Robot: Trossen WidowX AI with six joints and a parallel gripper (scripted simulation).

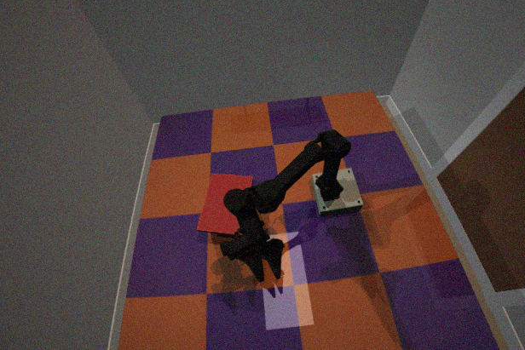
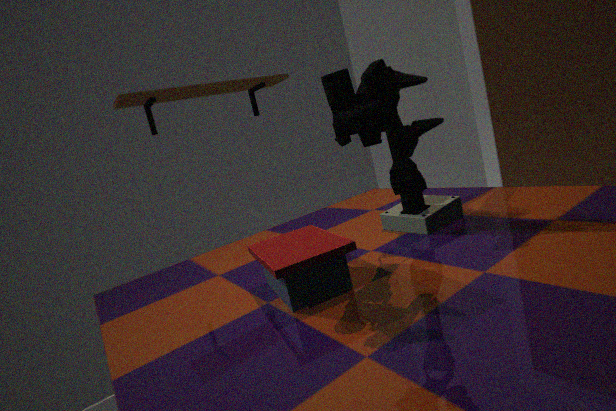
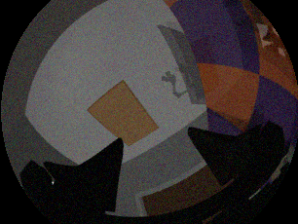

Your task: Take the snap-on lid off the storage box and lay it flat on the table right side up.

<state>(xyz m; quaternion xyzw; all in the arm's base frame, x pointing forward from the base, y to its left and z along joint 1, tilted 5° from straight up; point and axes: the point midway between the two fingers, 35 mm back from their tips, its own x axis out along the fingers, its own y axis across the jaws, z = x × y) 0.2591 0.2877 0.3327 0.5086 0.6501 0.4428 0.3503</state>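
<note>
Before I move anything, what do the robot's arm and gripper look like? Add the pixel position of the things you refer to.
The arm [image 1: 294, 171] [image 2: 407, 179] is black all over, with chunky rounded joints; I can't make out cables or markings in this dim light. The gripper [image 1: 271, 279] [image 2: 435, 100] [image 3: 156, 136] is black too, with two wedge-shaped fingers narrowing to points.

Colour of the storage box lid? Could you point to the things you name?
The lid [image 1: 222, 205] [image 2: 302, 248] is plain red; the exterior view shows it best, with its whole top in sight.

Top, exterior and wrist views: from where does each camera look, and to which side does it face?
Top: high above, looking steeply down at table, box lid and whole arm.
Exterior: low beside the table, looking across it at box and arm.
Wrist: on the arm, facing out past both gripper fingers toward a wall.
Top and exterior share arm and lid.
</note>
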